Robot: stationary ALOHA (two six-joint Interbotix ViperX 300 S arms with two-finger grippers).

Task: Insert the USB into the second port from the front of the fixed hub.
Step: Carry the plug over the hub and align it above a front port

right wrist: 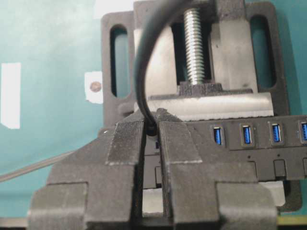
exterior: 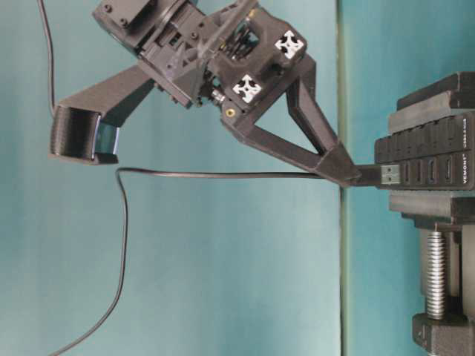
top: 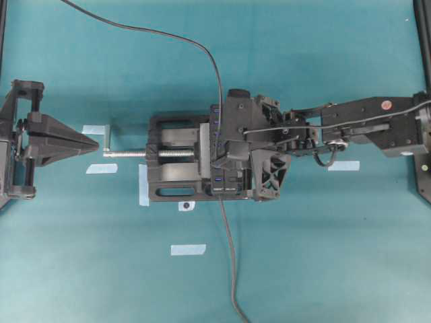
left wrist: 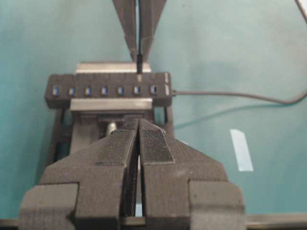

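In the right wrist view the right gripper fills the foreground, its two fingers closed tight on the USB, whose thin black cable arcs up and away from the fingertips. The plug end points down at the fixed hub, a long black strip with blue slots, and the fingers cover the slots at that end of the row, so I cannot tell from here whether the plug touches the second port.

From the table-level view the metal tip of the USB shows just beside the hub's port face, at the level of a port near the end of the row; it looks to be at the opening, not seated.

The hub is clamped in a black vise with a silver screw, standing about mid-table in the overhead view, with blue tape strips on the teal table around it.

Farther off, at the table's left edge, the left gripper hangs well apart from the vise, fingers pressed together and holding nothing. Its camera looks across the hub's row, where the plug stands over the second port.
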